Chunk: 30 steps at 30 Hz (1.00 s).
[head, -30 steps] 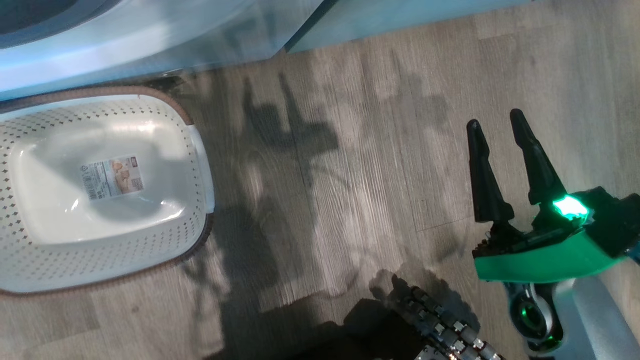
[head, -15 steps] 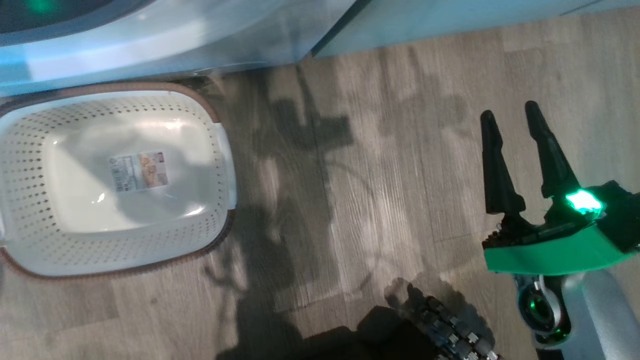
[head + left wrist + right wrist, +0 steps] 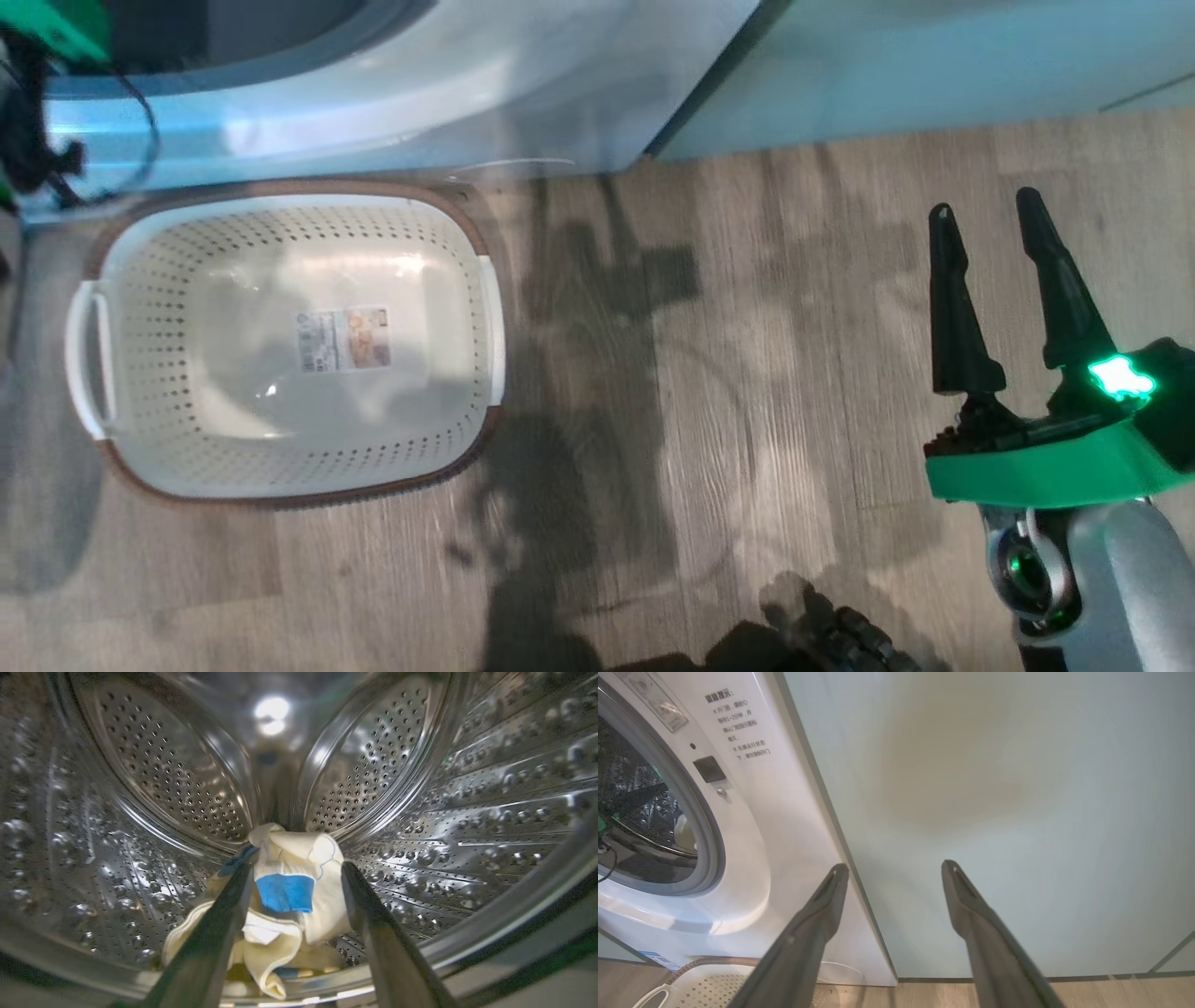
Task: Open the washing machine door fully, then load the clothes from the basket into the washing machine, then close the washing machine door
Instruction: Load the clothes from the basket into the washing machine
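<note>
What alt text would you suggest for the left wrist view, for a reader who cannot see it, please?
Pale yellow clothes with a blue patch lie heaped at the front of the steel drum of the washing machine, seen between the two spread dark fingers of the left gripper. Perforated, shiny drum walls curve all around.

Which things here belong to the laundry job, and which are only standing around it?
Job:
washing machine
clothes, lying inside it
basket, now empty

Only around:
pale green cabinet
wooden floor
</note>
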### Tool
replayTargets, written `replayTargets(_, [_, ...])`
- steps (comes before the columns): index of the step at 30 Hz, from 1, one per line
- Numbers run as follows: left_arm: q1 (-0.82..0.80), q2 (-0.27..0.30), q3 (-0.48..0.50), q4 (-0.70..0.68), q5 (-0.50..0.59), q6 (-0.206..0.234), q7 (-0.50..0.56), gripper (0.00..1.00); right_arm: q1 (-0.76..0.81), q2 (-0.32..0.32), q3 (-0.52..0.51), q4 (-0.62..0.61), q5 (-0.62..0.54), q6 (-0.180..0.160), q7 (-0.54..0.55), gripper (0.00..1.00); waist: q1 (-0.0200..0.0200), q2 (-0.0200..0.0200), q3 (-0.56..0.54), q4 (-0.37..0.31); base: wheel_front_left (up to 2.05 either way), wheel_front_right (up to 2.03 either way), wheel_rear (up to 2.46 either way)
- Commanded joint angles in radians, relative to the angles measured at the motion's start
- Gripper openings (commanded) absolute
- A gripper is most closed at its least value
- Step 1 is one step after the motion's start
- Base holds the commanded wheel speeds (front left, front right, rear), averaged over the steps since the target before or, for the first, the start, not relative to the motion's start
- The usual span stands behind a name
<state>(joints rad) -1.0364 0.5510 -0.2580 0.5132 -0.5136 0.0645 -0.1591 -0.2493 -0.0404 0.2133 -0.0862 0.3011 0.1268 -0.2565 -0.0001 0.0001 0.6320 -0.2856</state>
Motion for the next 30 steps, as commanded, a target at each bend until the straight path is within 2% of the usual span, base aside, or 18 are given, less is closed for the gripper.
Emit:
replayTargets(1, [0.018, 0.043, 0.038, -0.057, -0.002, 0.015, -0.014, 1.00, 0.028, -0.010, 0.008, -0.027, -0.008, 0.004, -0.005, 1.00, 0.0001, -0.0001, -0.020, 0.018, 0.00, 0.00, 0.00])
replayTargets(8, [0.290, 0.032, 0.070, -0.314, -0.005, 0.127, -0.054, 1.00, 0.046, -0.010, 0.002, -0.022, -0.038, 0.004, -0.005, 1.00, 0.0001, -0.0001, -0.075, 0.049, 0.00, 0.00, 0.00])
replayTargets(9, [0.375, 0.027, 0.082, -0.382, -0.007, 0.161, -0.061, 1.00, 0.050, -0.010, 0.000, -0.019, -0.045, 0.004, -0.005, 1.00, 0.0001, -0.0001, -0.093, 0.057, 0.00, 0.00, 0.00])
replayTargets(11, [0.456, 0.019, 0.094, -0.443, -0.011, 0.193, -0.066, 1.00, 0.057, -0.010, -0.003, -0.016, -0.054, 0.004, -0.005, 1.00, 0.0001, -0.0001, -0.113, 0.067, 0.00, 0.00, 0.00])
replayTargets(16, [0.630, -0.002, 0.105, -0.568, -0.002, 0.250, -0.081, 1.00, 0.079, -0.010, -0.010, -0.004, -0.080, 0.004, -0.005, 1.00, 0.0001, -0.0001, -0.166, 0.100, 0.00, 0.00, 0.00])
replayTargets(22, [0.771, -0.045, 0.079, -0.661, 0.018, 0.283, -0.092, 1.00, 0.110, -0.010, -0.018, 0.011, -0.113, 0.004, -0.005, 1.00, 0.0001, -0.0001, -0.233, 0.148, 0.00, 0.00, 0.00])
replayTargets(30, [0.898, -0.099, 0.062, -0.690, 0.034, 0.285, -0.101, 1.00, 0.167, -0.010, -0.022, 0.036, -0.140, 0.004, -0.005, 1.00, 0.0001, -0.0001, -0.345, 0.192, 0.00, 0.00, 0.00])
